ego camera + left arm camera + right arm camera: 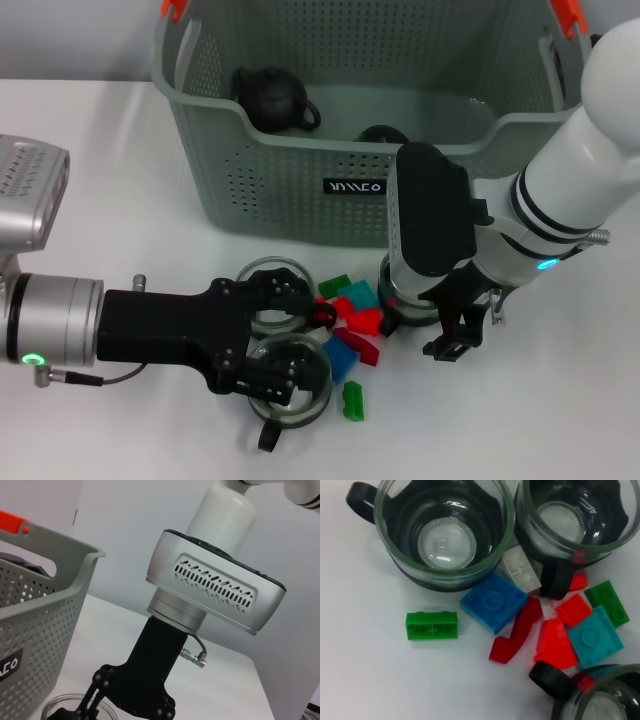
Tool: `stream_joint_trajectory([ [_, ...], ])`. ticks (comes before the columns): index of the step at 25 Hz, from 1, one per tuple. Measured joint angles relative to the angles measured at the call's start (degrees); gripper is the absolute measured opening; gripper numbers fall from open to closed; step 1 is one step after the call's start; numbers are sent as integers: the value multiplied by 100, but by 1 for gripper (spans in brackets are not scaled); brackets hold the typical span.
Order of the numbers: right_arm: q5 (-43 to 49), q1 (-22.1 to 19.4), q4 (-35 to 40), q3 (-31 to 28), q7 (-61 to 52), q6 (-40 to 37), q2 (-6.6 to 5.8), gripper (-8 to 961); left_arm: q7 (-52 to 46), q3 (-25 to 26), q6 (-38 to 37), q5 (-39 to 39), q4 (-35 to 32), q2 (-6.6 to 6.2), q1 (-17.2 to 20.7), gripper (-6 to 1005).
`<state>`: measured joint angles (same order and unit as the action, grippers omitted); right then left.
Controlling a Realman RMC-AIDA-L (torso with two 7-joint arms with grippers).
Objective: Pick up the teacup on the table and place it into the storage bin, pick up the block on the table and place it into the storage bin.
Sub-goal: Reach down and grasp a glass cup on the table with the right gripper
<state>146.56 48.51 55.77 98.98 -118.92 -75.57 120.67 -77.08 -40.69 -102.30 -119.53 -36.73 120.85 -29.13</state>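
Three glass teacups with black bases stand in front of the storage bin (290, 160). One teacup (268, 290) and a nearer teacup (295, 395) lie under my left gripper (285, 338), which is open, one finger over each. A third teacup (392, 300) stands beside my right gripper (465, 335), which is open and holds nothing. Between the cups lies a pile of blocks (352, 318) in red, blue and green, with one green block (352, 400) apart. The right wrist view shows the teacups (445, 535) (575, 515) (605, 700), a blue block (493, 601) and a green block (431, 625).
Inside the bin sit a black teapot (272, 97) and another dark object (380, 135). Orange clips (173, 8) mark the bin's handles. The bin's wall (35, 615) also shows in the left wrist view, next to the right arm's silver wrist housing (215, 587). White table surrounds everything.
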Motion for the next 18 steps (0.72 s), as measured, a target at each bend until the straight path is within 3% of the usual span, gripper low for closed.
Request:
stream_joint_trajectory([
  [4,-1,19,0,0,-51,-55,0,686,0,0,-1,0,0,0,-3,951],
  [14,4,30,6,-2,-61,-78,-9,458,0,0,-1,0,-1,0,5,952],
  [18,6,45,8,-13,-62,-137,-18,297,0,1,-1,0,-1,0,4,952],
])
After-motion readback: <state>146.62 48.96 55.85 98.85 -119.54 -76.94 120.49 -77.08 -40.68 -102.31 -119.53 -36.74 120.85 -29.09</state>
